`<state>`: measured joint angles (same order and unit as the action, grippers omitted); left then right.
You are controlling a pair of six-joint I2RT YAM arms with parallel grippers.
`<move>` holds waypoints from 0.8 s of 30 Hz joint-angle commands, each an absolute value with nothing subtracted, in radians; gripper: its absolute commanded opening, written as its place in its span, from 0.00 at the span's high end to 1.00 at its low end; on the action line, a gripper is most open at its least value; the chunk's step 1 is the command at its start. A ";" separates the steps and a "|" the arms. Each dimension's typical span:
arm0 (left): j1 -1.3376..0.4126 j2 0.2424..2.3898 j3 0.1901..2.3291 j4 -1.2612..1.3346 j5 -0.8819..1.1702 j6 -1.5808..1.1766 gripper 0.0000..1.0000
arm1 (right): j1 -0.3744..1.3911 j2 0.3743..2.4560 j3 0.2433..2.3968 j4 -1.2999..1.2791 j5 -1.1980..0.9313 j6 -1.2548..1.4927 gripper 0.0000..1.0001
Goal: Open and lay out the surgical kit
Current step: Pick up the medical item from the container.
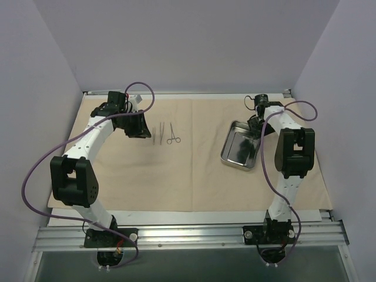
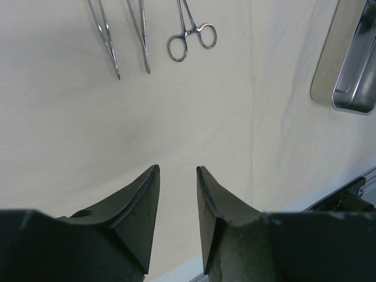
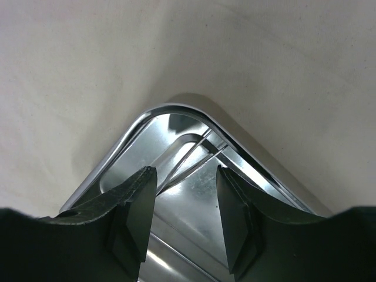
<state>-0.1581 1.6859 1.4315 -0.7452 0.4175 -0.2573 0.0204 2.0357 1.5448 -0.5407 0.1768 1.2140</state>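
Observation:
The beige cloth wrap lies spread flat over the table. On it, at the back left, three thin metal instruments lie side by side: two straight ones and a ring-handled one. My left gripper hovers open just left of them, with nothing between its fingers. The shiny steel tray sits on the cloth at the right. My right gripper hangs open over the tray's far corner. A thin two-pronged metal piece lies in that corner, beside the left fingertip.
A metal rail carrying both arm bases runs along the near edge. Pale walls close in the table on the left, right and back. Purple cables loop off both arms.

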 commanded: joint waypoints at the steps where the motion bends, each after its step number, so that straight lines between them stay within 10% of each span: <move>1: -0.153 1.666 1.479 -0.735 0.434 -0.241 0.60 | 0.025 1.970 1.514 -0.595 0.227 1.253 0.55; 24: -0.135 1.646 1.474 -0.749 0.457 -0.230 0.60 | 0.058 2.158 1.580 -0.627 0.227 1.263 0.63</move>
<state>-0.1444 1.6859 1.4425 -0.7521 0.4324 -0.2504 0.0498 2.1090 1.5673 -0.5564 0.1940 1.2613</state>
